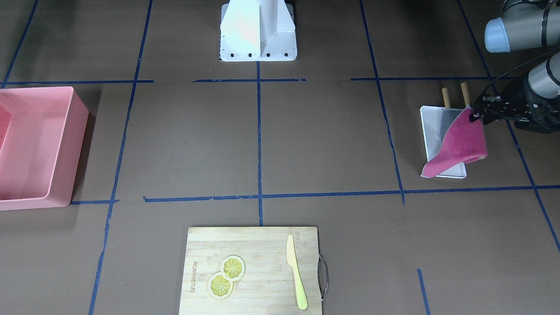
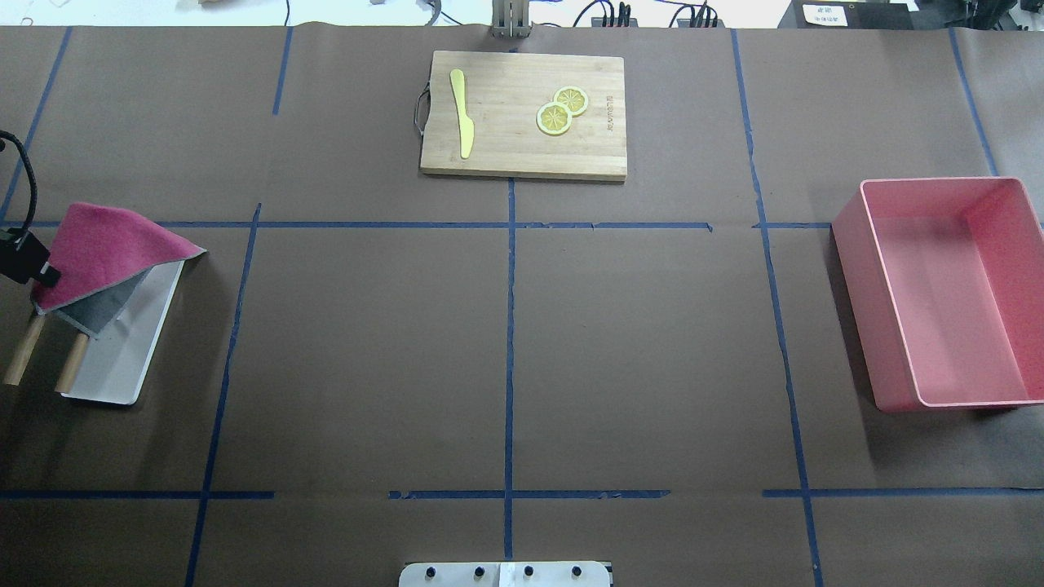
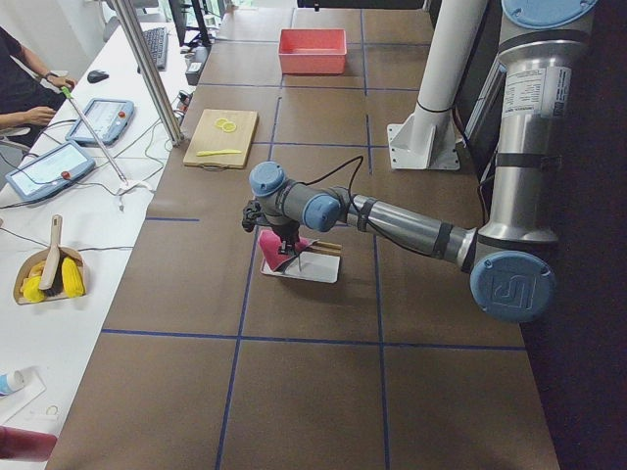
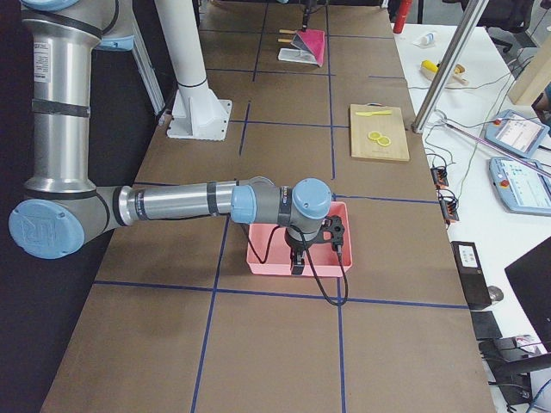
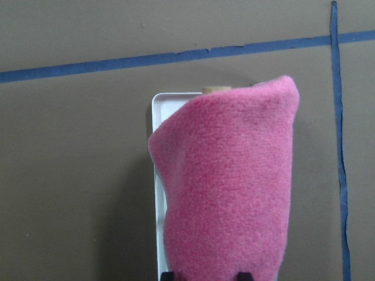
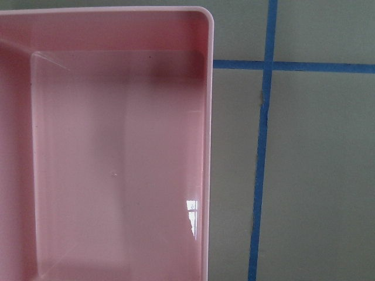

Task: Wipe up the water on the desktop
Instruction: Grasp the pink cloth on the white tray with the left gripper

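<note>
The desktop is a dark-brown surface with a grid of blue tape; I see no water on it. My left gripper is part open at one corner of a pink cloth, which is draped over a small white tray. The overhead view shows the gripper, the cloth and the tray at the far left. The cloth fills the middle of the left wrist view. My right gripper hangs over a pink bin; I cannot tell whether it is open or shut.
A grey item with two wooden handles lies on the tray under the cloth. The pink bin stands on the robot's right. A bamboo cutting board with a yellow knife and lemon slices lies at the far edge.
</note>
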You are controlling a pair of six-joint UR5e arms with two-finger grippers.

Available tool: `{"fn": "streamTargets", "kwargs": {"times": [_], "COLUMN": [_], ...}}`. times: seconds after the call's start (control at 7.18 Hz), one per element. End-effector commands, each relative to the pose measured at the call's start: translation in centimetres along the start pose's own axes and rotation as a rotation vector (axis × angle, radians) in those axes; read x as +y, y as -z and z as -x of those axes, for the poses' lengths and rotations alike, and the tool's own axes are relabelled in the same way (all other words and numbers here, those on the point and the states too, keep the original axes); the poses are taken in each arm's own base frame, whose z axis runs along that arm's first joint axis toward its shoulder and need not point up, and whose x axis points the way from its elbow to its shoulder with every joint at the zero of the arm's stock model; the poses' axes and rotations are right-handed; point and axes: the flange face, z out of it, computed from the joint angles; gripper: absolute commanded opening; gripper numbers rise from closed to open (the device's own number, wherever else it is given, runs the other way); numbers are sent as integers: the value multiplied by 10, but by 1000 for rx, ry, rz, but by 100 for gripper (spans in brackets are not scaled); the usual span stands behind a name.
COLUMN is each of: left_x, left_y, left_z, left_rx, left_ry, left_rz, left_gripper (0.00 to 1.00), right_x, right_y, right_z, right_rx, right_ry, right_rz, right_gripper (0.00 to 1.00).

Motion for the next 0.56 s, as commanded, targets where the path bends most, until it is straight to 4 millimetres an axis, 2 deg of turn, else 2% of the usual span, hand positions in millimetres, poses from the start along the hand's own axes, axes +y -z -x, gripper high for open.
{"fn": "streamTargets", "kwargs": {"times": [0.0, 0.28, 0.42], "left_x": [-3, -7, -7], "left_y": [1, -1, -2], "left_z": [-4, -5, -3], "left_rx": [2, 1, 1], "left_ry": [-6, -6, -5], "left_rz": [-3, -1, 1], "left_gripper": [49, 51, 44], "right_x": [0, 0, 0], "right_y": [0, -1, -1], "right_z": [1, 0, -1], "right_rx": [-6, -6, -6], "right_ry": [-1, -2, -2], "right_rz": [0, 1, 2], "right_gripper": [100, 100, 100]}}
